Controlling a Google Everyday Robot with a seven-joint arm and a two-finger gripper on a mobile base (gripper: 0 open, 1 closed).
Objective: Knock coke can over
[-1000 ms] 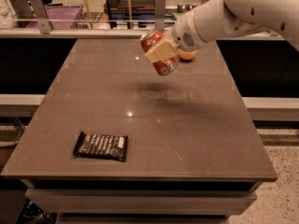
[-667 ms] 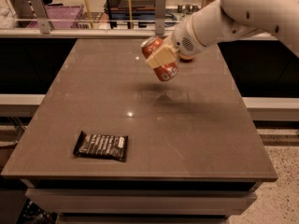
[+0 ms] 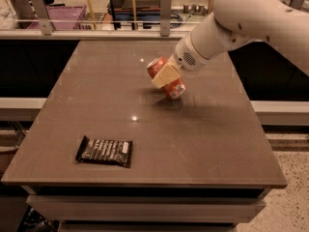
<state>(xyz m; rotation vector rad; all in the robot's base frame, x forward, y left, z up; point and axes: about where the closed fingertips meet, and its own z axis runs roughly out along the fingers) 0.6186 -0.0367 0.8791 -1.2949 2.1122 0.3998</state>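
Note:
The coke can (image 3: 175, 88) is a red can, tilted with its silver top (image 3: 155, 65) up and to the left. It is over the middle of the brown table (image 3: 203, 144), and its lower end is at or just above the surface. My gripper (image 3: 165, 75) comes in from the upper right on a white arm (image 3: 241, 18). It is shut on the can, with a beige finger (image 3: 163, 74) lying across the can's middle. The far finger is hidden behind the can.
A flat black snack wrapper (image 3: 105, 151) lies near the table's front left. A glass rail with metal posts (image 3: 165, 13) runs along the far edge, with shelves and crates behind it. The table's right edge drops to a speckled floor (image 3: 289, 197).
My gripper has carried the tilted can down and toward the front, from above the table's far part to low over its middle. The wrapper has not moved.

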